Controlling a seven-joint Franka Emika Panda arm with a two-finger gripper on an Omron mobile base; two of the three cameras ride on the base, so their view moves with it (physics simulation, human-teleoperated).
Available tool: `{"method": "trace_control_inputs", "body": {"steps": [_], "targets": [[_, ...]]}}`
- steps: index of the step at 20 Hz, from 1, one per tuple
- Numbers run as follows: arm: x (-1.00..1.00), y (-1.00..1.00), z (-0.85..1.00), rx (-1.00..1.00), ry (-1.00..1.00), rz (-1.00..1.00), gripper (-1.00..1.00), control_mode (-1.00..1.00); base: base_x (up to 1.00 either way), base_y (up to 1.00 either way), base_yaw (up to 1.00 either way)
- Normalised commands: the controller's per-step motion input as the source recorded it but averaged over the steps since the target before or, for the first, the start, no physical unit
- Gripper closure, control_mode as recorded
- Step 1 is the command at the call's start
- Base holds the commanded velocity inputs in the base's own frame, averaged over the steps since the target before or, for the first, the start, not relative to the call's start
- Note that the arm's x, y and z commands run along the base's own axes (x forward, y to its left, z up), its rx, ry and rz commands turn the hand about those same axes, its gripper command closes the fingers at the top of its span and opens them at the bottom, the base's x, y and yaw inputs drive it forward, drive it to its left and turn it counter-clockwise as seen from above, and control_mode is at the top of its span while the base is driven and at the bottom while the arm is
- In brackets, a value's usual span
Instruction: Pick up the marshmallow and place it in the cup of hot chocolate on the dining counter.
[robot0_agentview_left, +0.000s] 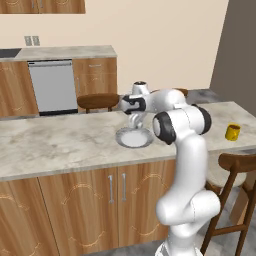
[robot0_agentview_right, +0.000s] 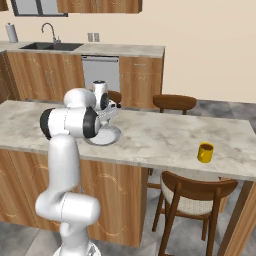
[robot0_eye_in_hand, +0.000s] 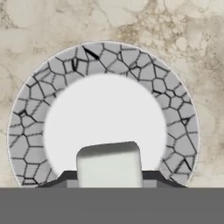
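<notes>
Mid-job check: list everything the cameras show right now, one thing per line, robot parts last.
marshmallow: one, white block, held above the plate between the finger tips
plate: one, grey-white crackled rim with white middle, on the dining counter under the hand
cup of hot chocolate: one, yellow, on the dining counter, far to the right of the plate
dining counter: one, beige-grey marble top, wooden doors with metal handles
chairs: several, brown wood, around the counter
dishwasher: one, steel, in the back wall counter
sink and tap: one, back counter
arm: one, white with dark joints
gripper: one, dark tips flanking the marshmallow; holding it
</notes>
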Motion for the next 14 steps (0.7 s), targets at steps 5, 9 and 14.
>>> {"method": "trace_control_inputs", "body": {"steps": [5,9,14], "targets": [[-0.61,-0.22,0.53,0.0,-0.08,-0.25,1.0,-1.0,0.0,0.0,0.0],[-0.66,-0.17,0.46,0.0,-0.1,-0.31,1.0,-1.0,0.0,0.0,0.0],[-0.89,-0.3,0.42,0.0,-0.21,-0.36,1.0,-1.0,0.0,0.0,0.0]]}}
